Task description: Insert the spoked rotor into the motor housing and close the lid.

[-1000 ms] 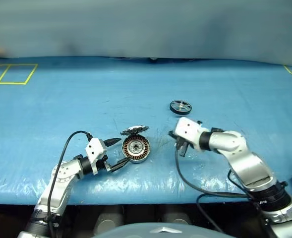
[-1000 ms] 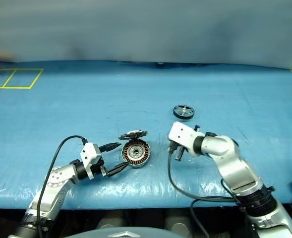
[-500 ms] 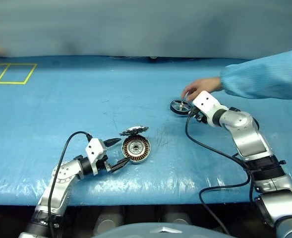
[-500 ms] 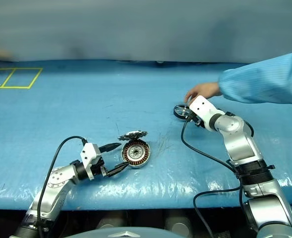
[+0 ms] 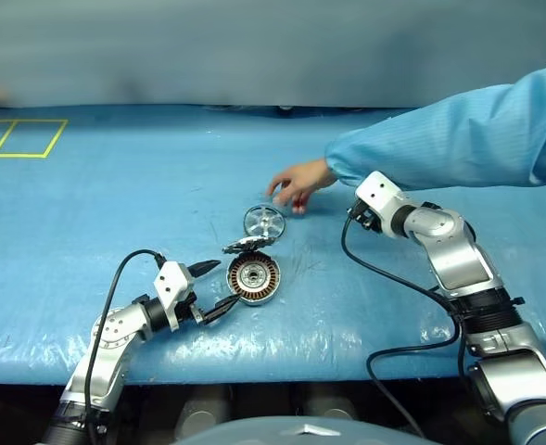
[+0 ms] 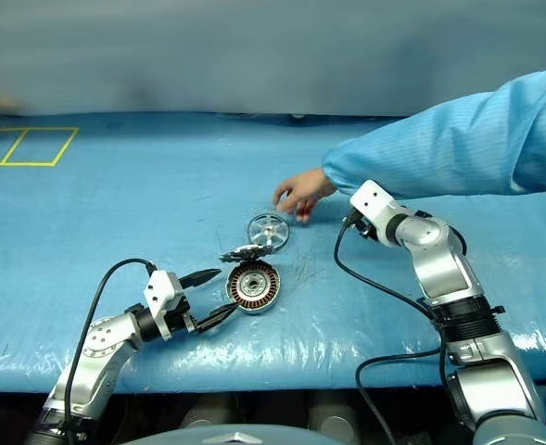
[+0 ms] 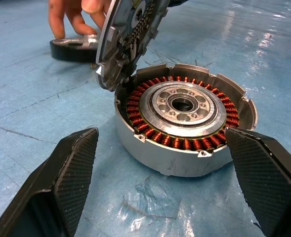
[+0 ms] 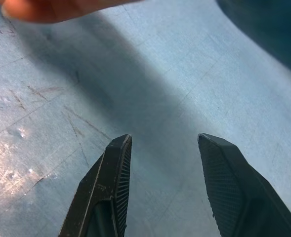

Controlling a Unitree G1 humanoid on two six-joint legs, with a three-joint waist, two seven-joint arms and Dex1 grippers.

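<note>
I see the desk (image 5: 115,185) under its blue cover across the whole frame, with yellow tape lines (image 5: 22,139) at the upper left. A person's blue sleeve (image 5: 458,139) comes in from the upper right, and the hand (image 5: 296,185) sits just above centre, fingers close beside the spoked rotor (image 5: 264,222). The rotor lies flat on the desk, just above the motor housing (image 5: 254,276), which sits a little left of and below centre with its copper windings exposed. The lid (image 5: 247,245) stands tilted up at the housing's upper edge — hinged open. My left claw (image 5: 211,289) is spread wide, both fingers just short of the housing, holding nothing. My right claw (image 8: 165,187), at centre right, is partly open and empty over bare cover.
</note>
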